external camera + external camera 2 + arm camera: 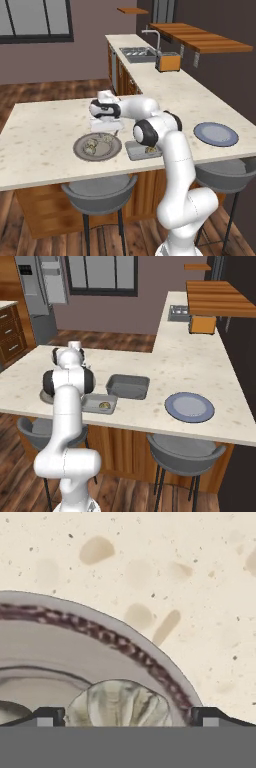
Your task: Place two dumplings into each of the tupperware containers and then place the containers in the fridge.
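I have the fingers (122, 716) spread wide, one tip at either side of a dumpling (119, 704) on the plate (60, 647), gripping nothing; in the right base view another dumpling (104, 405) lies in the small container (99, 403), the larger container (128, 386) at its 1 o'clock on the tabletop (200, 363).

You see pale beige-green pleated dumpling (119, 704), grey plate (75, 647) with dark maroon patterned rim, speckled cream counter (165, 562).
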